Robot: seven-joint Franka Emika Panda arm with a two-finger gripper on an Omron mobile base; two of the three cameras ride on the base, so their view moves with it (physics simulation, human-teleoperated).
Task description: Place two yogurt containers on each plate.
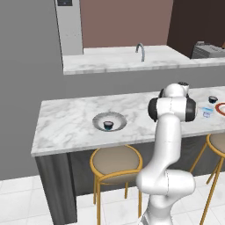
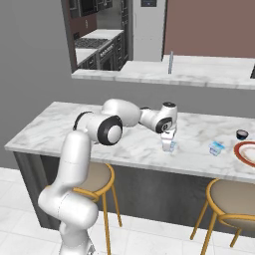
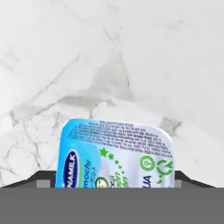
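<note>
While the gripper straddles a pale yogurt cup standing upright near the counter's front edge, its finger grip is unclear.

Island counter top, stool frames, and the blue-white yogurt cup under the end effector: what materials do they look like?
White marble-look island counter top: polished stone, going by its grey veining, maybe laminate.
Stool frames: thin tubes with a golden metallic sheen, likely brass-finish metal.
Pale blue-and-white yogurt cup: probably plastic with a printed film lid, judging by the flat top with fine text and logos.
</note>
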